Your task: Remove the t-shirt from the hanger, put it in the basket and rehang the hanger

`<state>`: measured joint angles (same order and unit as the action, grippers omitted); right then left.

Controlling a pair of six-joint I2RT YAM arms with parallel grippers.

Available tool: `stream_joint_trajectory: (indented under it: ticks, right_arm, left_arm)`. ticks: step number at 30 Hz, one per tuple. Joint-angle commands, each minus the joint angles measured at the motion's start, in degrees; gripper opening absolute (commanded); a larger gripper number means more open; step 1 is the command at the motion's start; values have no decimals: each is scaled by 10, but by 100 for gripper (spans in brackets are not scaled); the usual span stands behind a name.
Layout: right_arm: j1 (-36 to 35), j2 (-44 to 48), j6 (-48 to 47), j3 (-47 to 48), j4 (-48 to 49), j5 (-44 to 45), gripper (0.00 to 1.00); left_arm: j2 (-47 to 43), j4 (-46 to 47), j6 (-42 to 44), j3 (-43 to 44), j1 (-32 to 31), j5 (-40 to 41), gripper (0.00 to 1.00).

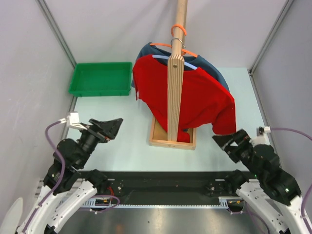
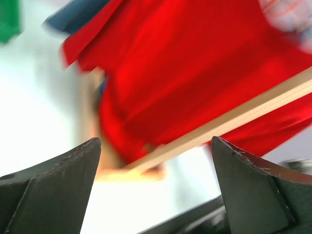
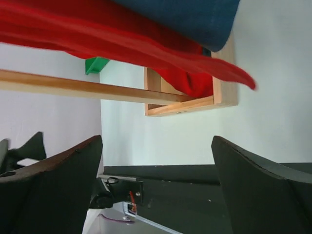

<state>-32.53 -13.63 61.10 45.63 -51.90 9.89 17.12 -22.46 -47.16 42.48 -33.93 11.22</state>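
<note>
A red t-shirt (image 1: 200, 100) hangs on a light blue hanger (image 1: 178, 32) hooked over a wooden post (image 1: 176, 68). A blue t-shirt (image 1: 214, 68) hangs behind it. The post stands in a wooden base (image 1: 161, 141). My left gripper (image 1: 113, 127) is open and empty, left of the base, apart from the shirt. My right gripper (image 1: 230, 141) is open and empty, just below the red shirt's right sleeve. The red shirt also shows in the left wrist view (image 2: 185, 68) and the right wrist view (image 3: 97, 34).
A green tray (image 1: 100, 78) lies at the back left of the table. Grey walls with metal frame bars stand on both sides. A black rail (image 1: 161, 187) runs along the table's near edge.
</note>
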Motion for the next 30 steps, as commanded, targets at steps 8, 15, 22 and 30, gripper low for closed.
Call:
stream_joint_trajectory:
  ticks: [8,15,22,30]
  right_arm:
    - [-2,-99,-351,280,-13,-73,100]
    - [-1,-284,-521,425,43,-118,100]
    - [-1,-392,-624,523,94,-150,82]
    - [0,-418,-648,540,124,-160,65]
  left_arm:
    - [8,-65,129,26,4,-93,100]
    - [60,-62,141,39,4,-171,100]
    - [58,-84,151,52,4,-192,100]
    - [55,-86,153,52,4,-198,100]
